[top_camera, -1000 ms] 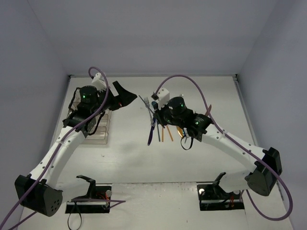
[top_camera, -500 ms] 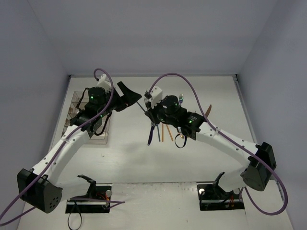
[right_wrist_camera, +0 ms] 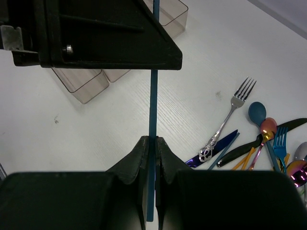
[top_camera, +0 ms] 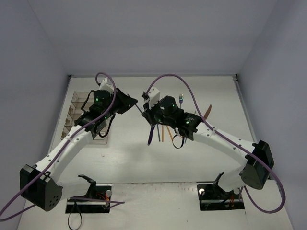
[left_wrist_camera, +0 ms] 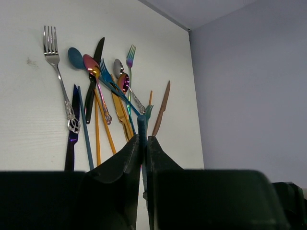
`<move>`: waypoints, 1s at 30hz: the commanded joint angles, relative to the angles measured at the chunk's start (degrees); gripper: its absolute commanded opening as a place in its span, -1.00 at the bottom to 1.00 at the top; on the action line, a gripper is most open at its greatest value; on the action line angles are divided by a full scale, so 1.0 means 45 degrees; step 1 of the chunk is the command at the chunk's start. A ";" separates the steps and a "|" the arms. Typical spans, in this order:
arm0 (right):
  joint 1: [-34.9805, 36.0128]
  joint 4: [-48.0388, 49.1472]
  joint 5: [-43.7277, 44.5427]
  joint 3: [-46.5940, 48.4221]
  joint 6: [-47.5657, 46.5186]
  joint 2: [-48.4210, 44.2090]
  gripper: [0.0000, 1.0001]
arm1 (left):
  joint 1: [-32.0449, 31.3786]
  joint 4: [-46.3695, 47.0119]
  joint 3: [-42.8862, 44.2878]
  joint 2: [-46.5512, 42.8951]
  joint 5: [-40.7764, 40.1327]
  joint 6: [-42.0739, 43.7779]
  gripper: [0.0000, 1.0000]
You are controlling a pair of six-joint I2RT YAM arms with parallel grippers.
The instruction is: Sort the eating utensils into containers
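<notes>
A blue chopstick [right_wrist_camera: 153,105] hangs in the air between my two grippers, above the table. My left gripper [left_wrist_camera: 143,139] is shut on one end of the chopstick [left_wrist_camera: 142,125]. My right gripper [right_wrist_camera: 153,140] has its jaws close around the other end. In the top view the left gripper [top_camera: 133,101] and right gripper [top_camera: 144,109] nearly meet at mid-table. The remaining eating utensils [left_wrist_camera: 100,86] lie in a loose pile [top_camera: 163,132] under the right arm. The clear containers [top_camera: 76,106] sit at the left, partly hidden by the left arm.
A silver fork [right_wrist_camera: 230,108] and a dark blue knife [right_wrist_camera: 216,148] lie at the near edge of the pile. The clear tray's ends [right_wrist_camera: 79,84] show below the left gripper's black body [right_wrist_camera: 105,33]. Walls enclose the table on three sides.
My left gripper swung right toward the right gripper and closed on the blue chopstick. The right arm shifted slightly left, still around the chopstick.
</notes>
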 commanded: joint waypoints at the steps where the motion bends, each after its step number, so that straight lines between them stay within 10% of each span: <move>1: 0.0135 0.1577 -0.0048 0.0080 0.0346 0.0070 -0.72 | -0.0086 0.0689 -0.0179 -0.0640 -0.0667 -0.0415 -1.00; 3: 0.0118 0.1611 -0.0014 -0.0022 0.0432 0.0156 -0.03 | -0.0086 0.0313 -0.0381 -0.0822 -0.1027 -0.0621 -1.00; 7: 0.0101 0.1616 0.0546 -0.0360 0.0685 0.0058 0.44 | -0.0015 -0.0789 -0.0679 -0.1460 -0.2188 -0.0655 -1.00; 30: -0.0884 0.1493 0.3468 -0.5046 0.1836 -0.4353 0.50 | 0.7879 -0.4810 -0.3413 -0.3029 -0.5718 -0.2322 -1.00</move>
